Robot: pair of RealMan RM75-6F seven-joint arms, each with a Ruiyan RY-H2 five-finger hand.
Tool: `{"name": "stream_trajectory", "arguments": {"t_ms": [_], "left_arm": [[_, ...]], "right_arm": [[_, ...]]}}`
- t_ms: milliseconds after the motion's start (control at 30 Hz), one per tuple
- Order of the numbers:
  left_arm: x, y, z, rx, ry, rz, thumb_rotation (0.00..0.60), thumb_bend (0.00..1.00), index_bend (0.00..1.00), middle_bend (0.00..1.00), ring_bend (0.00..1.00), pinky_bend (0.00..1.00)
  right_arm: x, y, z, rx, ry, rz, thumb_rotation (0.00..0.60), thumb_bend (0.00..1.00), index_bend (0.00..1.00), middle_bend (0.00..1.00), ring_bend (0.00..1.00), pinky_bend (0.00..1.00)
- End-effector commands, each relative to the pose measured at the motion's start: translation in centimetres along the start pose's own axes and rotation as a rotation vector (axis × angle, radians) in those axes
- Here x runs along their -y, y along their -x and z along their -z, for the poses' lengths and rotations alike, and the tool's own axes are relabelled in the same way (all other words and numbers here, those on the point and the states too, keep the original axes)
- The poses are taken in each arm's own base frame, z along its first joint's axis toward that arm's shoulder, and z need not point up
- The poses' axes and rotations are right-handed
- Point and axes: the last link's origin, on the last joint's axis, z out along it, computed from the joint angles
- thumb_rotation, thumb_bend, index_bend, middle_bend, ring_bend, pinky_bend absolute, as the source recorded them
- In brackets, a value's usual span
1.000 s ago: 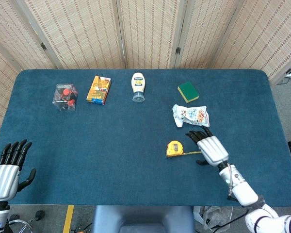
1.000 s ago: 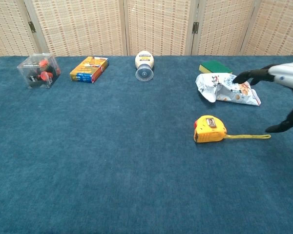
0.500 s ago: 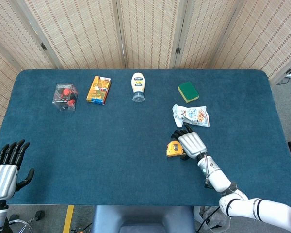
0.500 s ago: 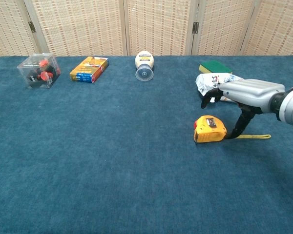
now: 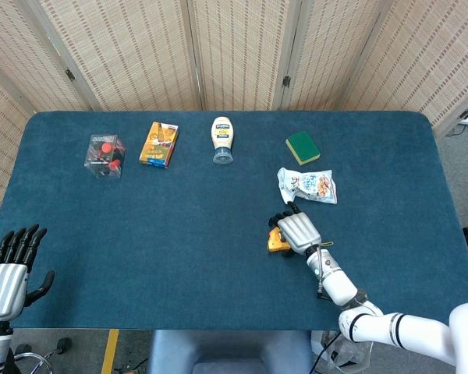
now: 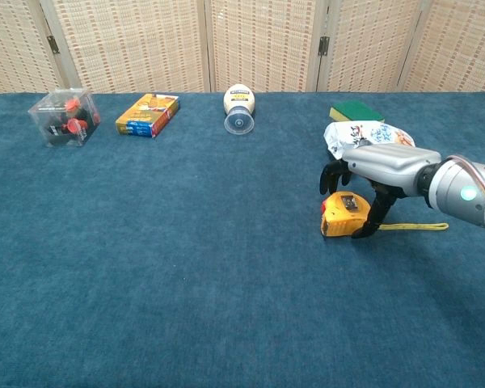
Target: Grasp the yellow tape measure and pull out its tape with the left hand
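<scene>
The yellow tape measure (image 5: pixel 274 240) (image 6: pixel 338 217) lies on the blue table, right of centre, with its wrist cord lying out to the right. My right hand (image 5: pixel 299 231) (image 6: pixel 380 166) arches over the case, fingers curled down on its far side and thumb beside the end where the cord is attached. I cannot see a firm grip on it. In the head view the hand hides part of the case. My left hand (image 5: pixel 8 276) hangs at the bottom left above the table's front corner, fingers apart and holding nothing, far from the tape measure.
A crumpled snack packet (image 5: pixel 306 185) lies just behind the right hand, with a green sponge (image 5: pixel 303 146) further back. Along the far edge lie a white bottle (image 5: pixel 221 139), an orange box (image 5: pixel 159 144) and a clear box (image 5: pixel 105 153) with red things inside.
My right hand has moved left from the wrist cord's end onto the tape measure's case and curled over it. The left hand has sunk slightly.
</scene>
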Motion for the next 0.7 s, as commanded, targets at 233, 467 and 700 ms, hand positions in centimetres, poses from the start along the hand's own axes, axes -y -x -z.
{"name": "stream_trajectory", "arguments": {"t_ms": [233, 467, 700], "left_arm": [[0.0, 0.3, -0.1, 0.004, 0.001, 0.005, 0.6, 0.43, 0.07, 0.08, 0.06, 0.03], [-0.6, -0.4, -1.2, -0.011, 0.052, -0.005, 0.6, 0.43, 0.08, 0.08, 0.06, 0.03], [-2.9, -1.3, -3.8, -0.041, 0.154, 0.032, 0.6, 0.43, 0.12, 0.12, 0.09, 0.04]], "right_arm": [[0.0, 0.0, -0.6, 0.001, 0.012, 0.011, 0.6, 0.15, 0.39, 0.38, 0.29, 0.05], [-0.1, -1.1, -0.6, -0.026, 0.018, -0.004, 0.6, 0.15, 0.58, 0.54, 0.41, 0.1], [0.4, -4.8, 0.2, -0.069, 0.002, -0.048, 0.6, 0.15, 0.63, 0.58, 0.45, 0.11]]}}
